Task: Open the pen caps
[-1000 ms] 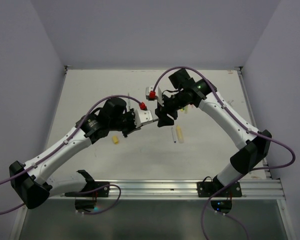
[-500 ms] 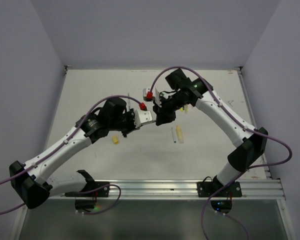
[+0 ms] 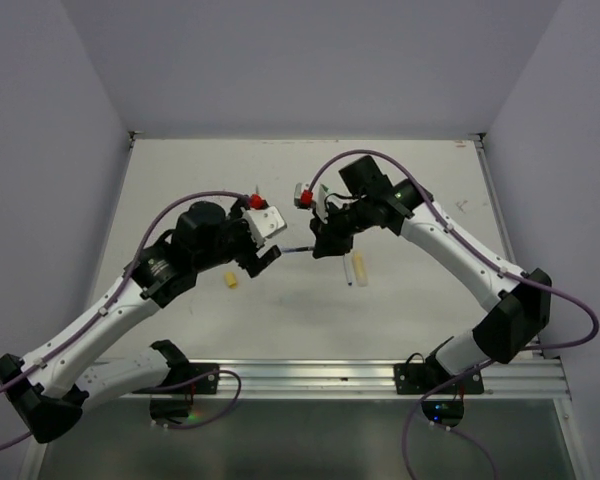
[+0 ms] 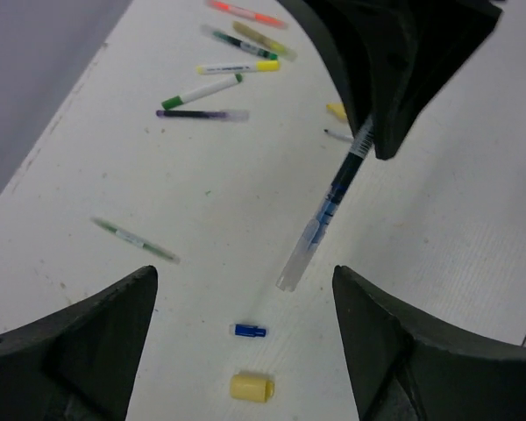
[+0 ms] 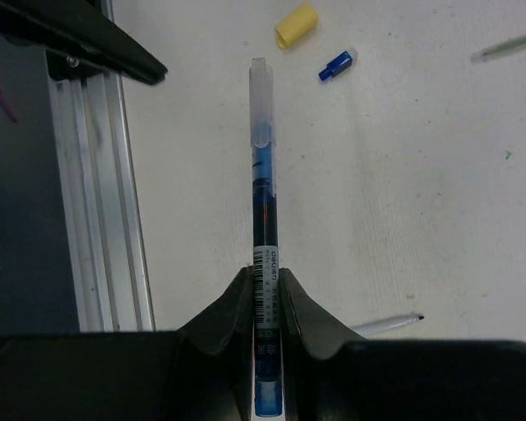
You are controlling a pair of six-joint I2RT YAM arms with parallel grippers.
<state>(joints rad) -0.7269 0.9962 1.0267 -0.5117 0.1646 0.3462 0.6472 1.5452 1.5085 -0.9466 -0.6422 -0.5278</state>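
Note:
My right gripper (image 5: pixel 265 279) is shut on a blue pen (image 5: pixel 263 202) and holds it level above the table. A clear cap (image 5: pixel 260 96) sits on the pen's free end. The top view shows this pen (image 3: pixel 298 250) pointing from the right gripper (image 3: pixel 323 247) toward my left gripper (image 3: pixel 263 258). The left gripper (image 4: pixel 245 351) stands open and empty, just short of the capped end (image 4: pixel 298 259). Below on the table lie a loose yellow cap (image 4: pixel 251 387) and a small blue cap (image 4: pixel 248 331).
Several pens (image 4: pixel 202 90) lie in a group at the far side of the table, and a thin green pen (image 4: pixel 136 239) lies apart from them. A yellow highlighter body (image 3: pixel 359 268) and an uncapped white pen (image 5: pixel 386 324) rest below the right arm. An aluminium rail (image 5: pixel 96 175) runs along the near edge.
My left gripper has opened, let go of the pen's end and moved up a little. The right gripper has closed on the pen and shifted slightly.

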